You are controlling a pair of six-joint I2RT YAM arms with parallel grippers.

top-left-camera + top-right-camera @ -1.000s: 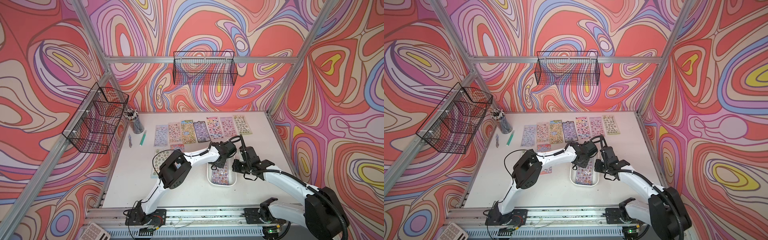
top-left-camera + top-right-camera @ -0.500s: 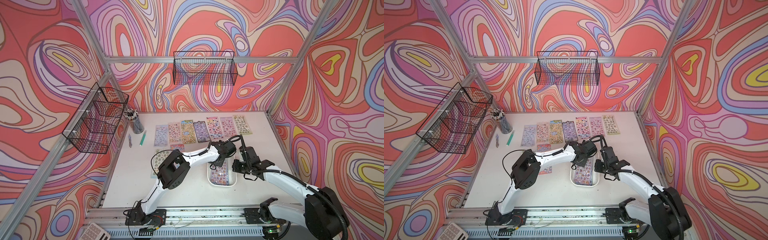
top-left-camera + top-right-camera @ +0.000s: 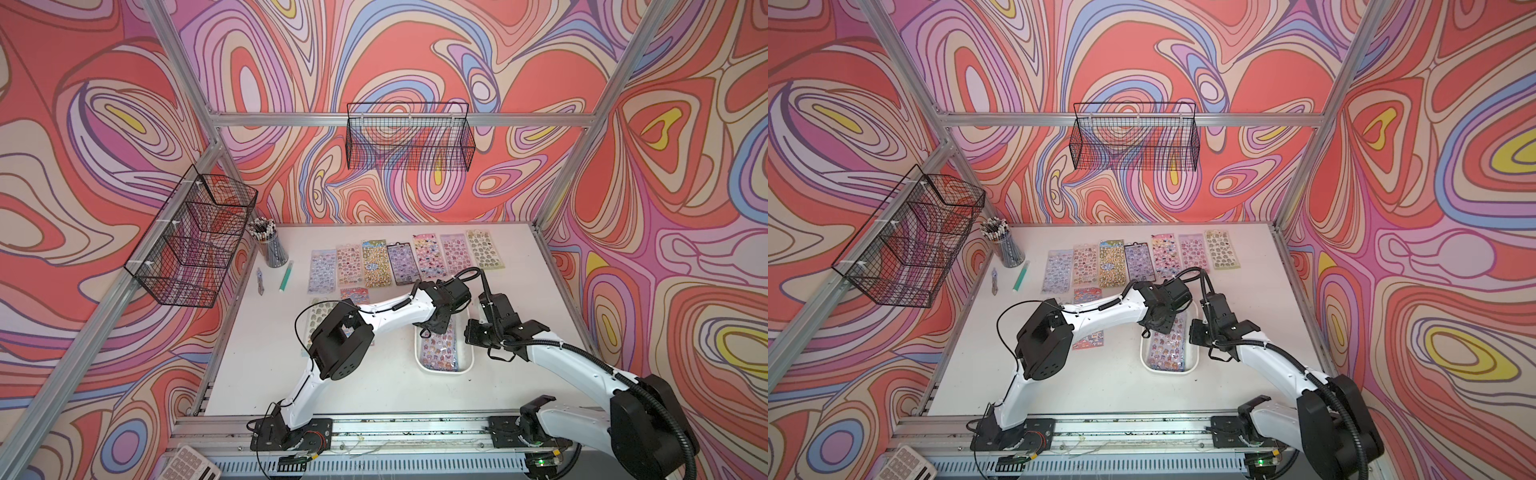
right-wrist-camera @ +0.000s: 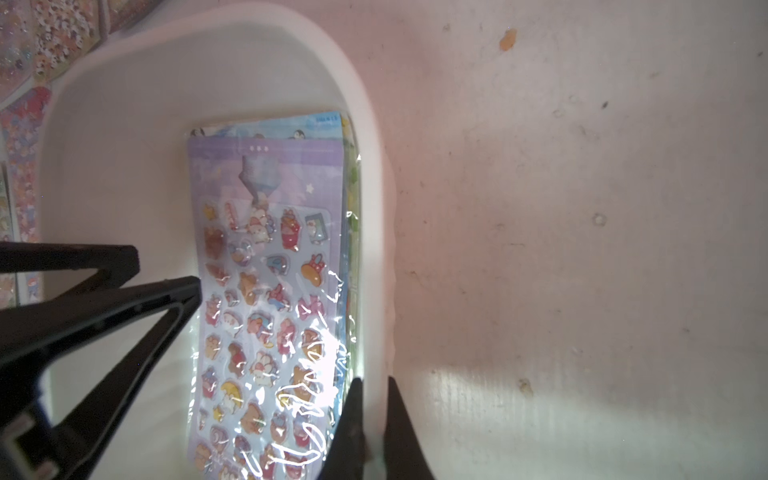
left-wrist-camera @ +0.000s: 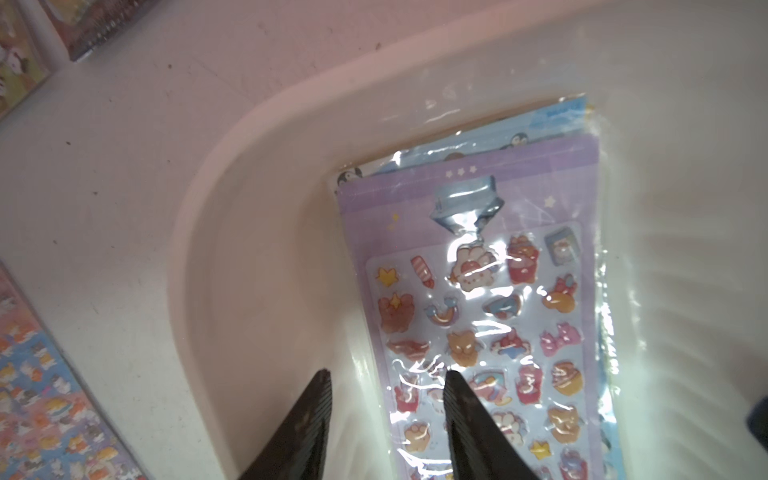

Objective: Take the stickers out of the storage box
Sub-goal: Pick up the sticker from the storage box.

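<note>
Left wrist view first: the left tool (image 5: pixel 386 374) is down inside the storage box (image 5: pixel 199 249) with its fingers spread. One tip hovers over the glossy purple sheet (image 5: pixel 478 311) and the other is over bare white floor just beside the sheet's edge, so nothing is pinched. A blue penguin sheet (image 5: pixel 519 133) peeks out from under the purple one at the upper right of the frame.

Over to the right wrist view. The right tool (image 4: pixel 374 380) is pressed together on the box's side wall at the bottom of the frame, one finger inside and one outside. The stack of stickers (image 4: pixel 270 291) lies close along that wall.

In both top views the box sits right of centre on the desk (image 3: pixel 266 365), with the two wrists meeting over it. A row of seven sheets (image 3: pixel 405 257) lies flat across the upper part of the desk, and a green pen (image 3: pixel 286 276) is to their left.

Against a second ago, very little has changed. Both arms hold almost the same poses, the box has not shifted and the row is unchanged. The purple sheet is still in the box. From above, any change in the left tool's finger gap cannot be made out.
</note>
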